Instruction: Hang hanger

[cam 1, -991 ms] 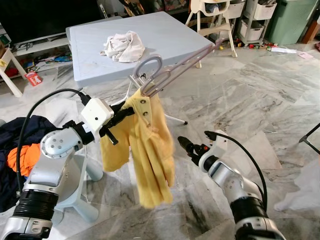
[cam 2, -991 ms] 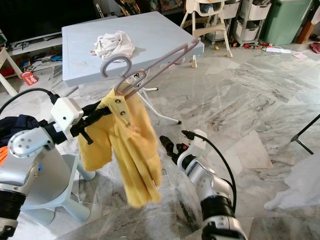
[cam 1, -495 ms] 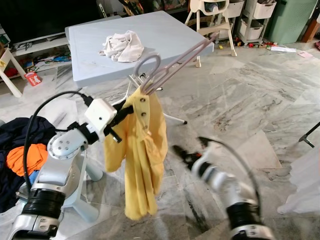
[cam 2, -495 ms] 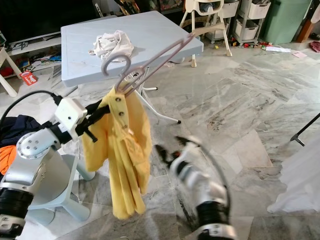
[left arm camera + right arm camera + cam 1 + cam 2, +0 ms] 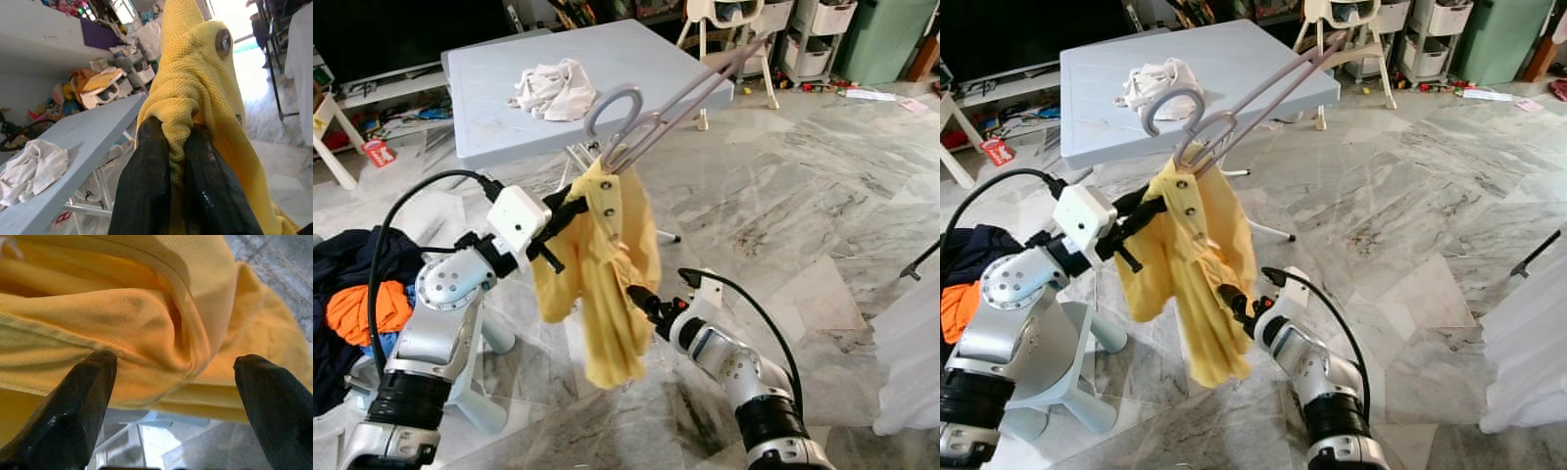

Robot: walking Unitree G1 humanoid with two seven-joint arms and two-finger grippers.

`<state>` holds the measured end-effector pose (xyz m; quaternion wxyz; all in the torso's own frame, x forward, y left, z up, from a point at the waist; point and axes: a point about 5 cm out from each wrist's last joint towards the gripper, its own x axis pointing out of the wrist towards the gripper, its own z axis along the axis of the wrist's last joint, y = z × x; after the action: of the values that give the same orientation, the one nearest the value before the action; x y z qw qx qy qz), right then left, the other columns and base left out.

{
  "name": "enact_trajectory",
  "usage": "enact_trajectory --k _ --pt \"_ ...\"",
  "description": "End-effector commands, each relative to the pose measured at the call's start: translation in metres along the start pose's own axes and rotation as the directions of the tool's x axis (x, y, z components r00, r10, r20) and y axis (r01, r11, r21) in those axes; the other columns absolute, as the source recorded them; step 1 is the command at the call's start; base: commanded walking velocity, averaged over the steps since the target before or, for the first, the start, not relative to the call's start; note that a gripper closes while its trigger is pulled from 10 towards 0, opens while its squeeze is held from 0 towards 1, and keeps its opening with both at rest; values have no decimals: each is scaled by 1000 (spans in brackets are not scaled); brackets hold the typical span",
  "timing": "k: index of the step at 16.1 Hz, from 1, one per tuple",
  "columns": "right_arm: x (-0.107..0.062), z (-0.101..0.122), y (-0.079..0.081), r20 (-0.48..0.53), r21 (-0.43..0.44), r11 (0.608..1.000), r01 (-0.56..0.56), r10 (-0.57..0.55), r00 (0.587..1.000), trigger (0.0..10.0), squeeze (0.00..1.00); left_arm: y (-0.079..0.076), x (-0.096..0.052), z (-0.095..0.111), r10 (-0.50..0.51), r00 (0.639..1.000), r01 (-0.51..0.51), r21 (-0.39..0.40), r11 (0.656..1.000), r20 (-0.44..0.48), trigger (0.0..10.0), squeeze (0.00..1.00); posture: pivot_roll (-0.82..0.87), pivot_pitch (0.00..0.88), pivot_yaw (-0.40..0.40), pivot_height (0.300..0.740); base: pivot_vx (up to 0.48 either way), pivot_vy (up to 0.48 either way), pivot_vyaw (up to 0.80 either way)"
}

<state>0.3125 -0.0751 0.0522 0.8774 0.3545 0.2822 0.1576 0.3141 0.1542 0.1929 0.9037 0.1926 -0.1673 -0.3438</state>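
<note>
The left gripper [image 5: 570,210] pinches the collar of a yellow shirt [image 5: 607,274], its 2 fingers [image 5: 146,186] closed on a fold of cloth beside a button. A grey hanger [image 5: 675,98] sticks up out of the neck, tilted, above the blue table [image 5: 509,108] that carries a white cloth [image 5: 553,88]. The right gripper [image 5: 176,382] is spread wide around the shirt's hanging folds. Dark and orange clothes [image 5: 357,294] lie heaped at the left.

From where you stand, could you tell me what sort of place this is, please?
Most likely a lived-in family living room. There is a marble floor, a folding table with a white cloth on it, a child's high chair with storage bins behind, and a pile of clothes on the left.
</note>
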Motion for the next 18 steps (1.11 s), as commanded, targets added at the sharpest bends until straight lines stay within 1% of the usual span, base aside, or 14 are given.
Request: enact_trajectory --k 1,3,5,7,8,9,11,12,13,15,16,17,18 --pt "4 0 6 5 8 1000 -6 6 1000 10000 0 1 0 9 20 999 -20 2 1000 38 0 0 79 32 80 740 0 0 0" --pt "5 4 7 36 39 999 -16 15 999 10000 0 -6 -3 11 17 999 -16 -12 1000 46 0 0 87 33 78 740 0 0 0" --pt "5 9 6 69 56 998 -41 37 997 10000 0 -6 -7 9 23 999 -23 -20 1000 30 0 0 87 33 75 740 0 0 0" --pt "2 16 2 125 106 991 -86 73 989 10000 0 -5 -10 8 30 999 -30 -20 999 14 0 0 88 31 75 740 0 0 0" --pt "-2 22 -2 173 169 977 -129 99 980 10000 0 -3 -10 8 35 999 -35 -19 999 11 0 0 84 31 77 740 0 0 0" --pt "-4 25 -5 195 196 970 -147 108 975 10000 0 -2 -10 9 37 999 -36 -18 999 11 0 0 84 31 77 740 0 0 0" --pt "-3 19 -10 170 207 970 -125 90 981 10000 0 -1 -5 12 29 999 -29 -14 999 24 0 0 81 31 81 740 0 0 0" --pt "-2 16 -8 162 199 971 -130 98 982 10000 0 -2 -3 14 23 999 -23 -15 1000 33 0 0 78 32 84 740 0 0 0" --pt "1 8 -2 138 190 971 -144 118 983 10000 0 -4 1 17 10 999 -10 -16 1000 48 0 0 78 33 85 740 0 0 0" --pt "4 0 2 108 184 972 -147 128 986 10000 0 -8 4 21 0 998 1 -24 1000 62 0 0 82 34 84 740 0 0 0" --pt "6 -5 2 84 173 976 -131 118 989 5961 0 -10 5 23 -3 997 5 -30 1000 73 0 0 84 33 83 740 0 0 0" --pt "7 -5 3 88 170 976 -133 119 989 0 0 -11 6 25 -5 997 7 -32 999 78 0 0 86 33 83 740 0 0 0" --pt "8 -4 4 91 169 976 -136 122 988 0 0 -12 7 25 -6 997 9 -32 999 80 0 0 89 32 81 740 0 0 0"
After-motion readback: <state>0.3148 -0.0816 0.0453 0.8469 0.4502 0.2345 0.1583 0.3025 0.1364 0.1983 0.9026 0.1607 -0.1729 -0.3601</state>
